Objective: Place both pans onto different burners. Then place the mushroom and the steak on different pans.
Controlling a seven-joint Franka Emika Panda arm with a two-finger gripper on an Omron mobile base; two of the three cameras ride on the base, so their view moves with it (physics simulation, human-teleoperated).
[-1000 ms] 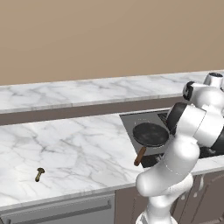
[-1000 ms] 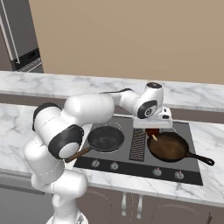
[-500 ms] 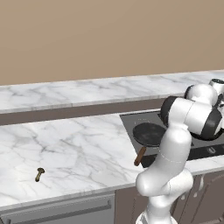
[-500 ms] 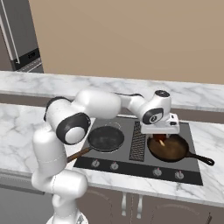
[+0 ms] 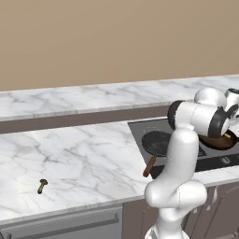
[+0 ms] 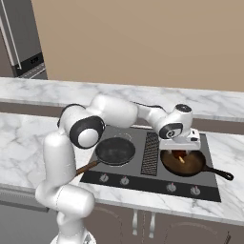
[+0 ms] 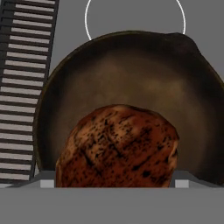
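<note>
- Gripper point(image 6: 179, 152): jaws spread wide and clamped on the steak point(image 7: 117, 146); the meat sits between them and hangs just under the hand.
- Change vs. a sec ago: arm has swung from the mid-rear of the cooktop point(image 6: 147, 182) toward frame right. Hand is now directly over the reddish-brown pan point(image 6: 190, 164). Jaw spread unchanged during the swing, so the grip has held.
- Steak pos.: lower centre of hand view, with the pan's inner floor point(image 7: 131, 74) behind it. Steak appears clear of the pan floor, not resting; exact gap can't be told.
- Black pan point(image 6: 115, 150): on the cooktop's left side in right base view, wooden handle pointing to frame lower left. Both pans are on the cooktop, well apart, w/ the vent grille point(image 7: 26, 87) between them.
- Burner outline point(image 7: 86, 19): a white ring shows past the pan's far rim, top of hand view. Burner under each pan is hidden.
- Mushroom point(image 5: 42, 185): on the marble counter point(image 5: 84, 149), lower left of left base view, far from the cooktop, untouched.
- Meaning for task: pan placement looks done; steak transfer is at the drop-off stage. Est. next: lower, release over pan centre, then fetch mushroom for the black pan.
</note>
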